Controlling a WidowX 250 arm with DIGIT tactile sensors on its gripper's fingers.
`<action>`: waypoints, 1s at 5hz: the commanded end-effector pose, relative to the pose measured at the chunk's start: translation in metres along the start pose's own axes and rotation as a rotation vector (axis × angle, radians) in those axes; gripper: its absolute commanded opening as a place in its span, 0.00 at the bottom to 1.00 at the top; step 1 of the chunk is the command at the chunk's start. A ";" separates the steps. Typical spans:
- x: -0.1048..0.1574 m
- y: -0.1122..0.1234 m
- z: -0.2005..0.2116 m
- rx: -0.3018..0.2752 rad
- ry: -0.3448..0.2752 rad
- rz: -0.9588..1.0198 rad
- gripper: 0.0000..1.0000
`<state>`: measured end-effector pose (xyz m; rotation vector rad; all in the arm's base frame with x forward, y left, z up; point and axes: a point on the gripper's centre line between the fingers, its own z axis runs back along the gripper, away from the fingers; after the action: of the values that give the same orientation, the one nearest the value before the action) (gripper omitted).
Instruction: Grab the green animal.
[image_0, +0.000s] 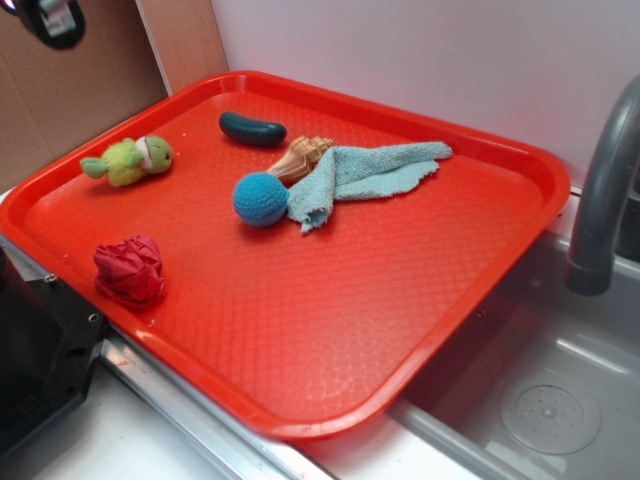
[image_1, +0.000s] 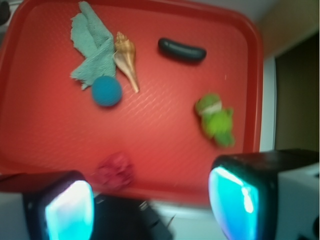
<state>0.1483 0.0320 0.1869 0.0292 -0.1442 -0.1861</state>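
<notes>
well ahead of the gripper (image_1: 150, 210) and toward its right finger, the green animal (image_1: 215, 120) lies untouched on the red tray (image_1: 50, 140), jaws spread wide and empty, so approach and grasp remain.

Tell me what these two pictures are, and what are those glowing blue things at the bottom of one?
They show a robot arm's workspace. One picture is taken from the side; the other comes from a camera on the arm's wrist, looking down. The two glowing blue shapes are the fingers of its gripper, seen very close. They stand apart and hold nothing. On the red tray lie a green plush animal, a dark green pickle-shaped toy, a seashell, a blue crocheted ball, a light blue cloth and a crumpled red thing. The tray sits beside a sink with a grey faucet.
</notes>
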 end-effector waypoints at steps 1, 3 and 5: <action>-0.001 0.069 -0.053 0.055 -0.036 -0.096 1.00; 0.007 0.108 -0.106 0.034 0.025 -0.141 1.00; 0.041 0.084 -0.157 -0.069 0.045 -0.222 1.00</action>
<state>0.2146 0.1080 0.0309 -0.0487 -0.0551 -0.3871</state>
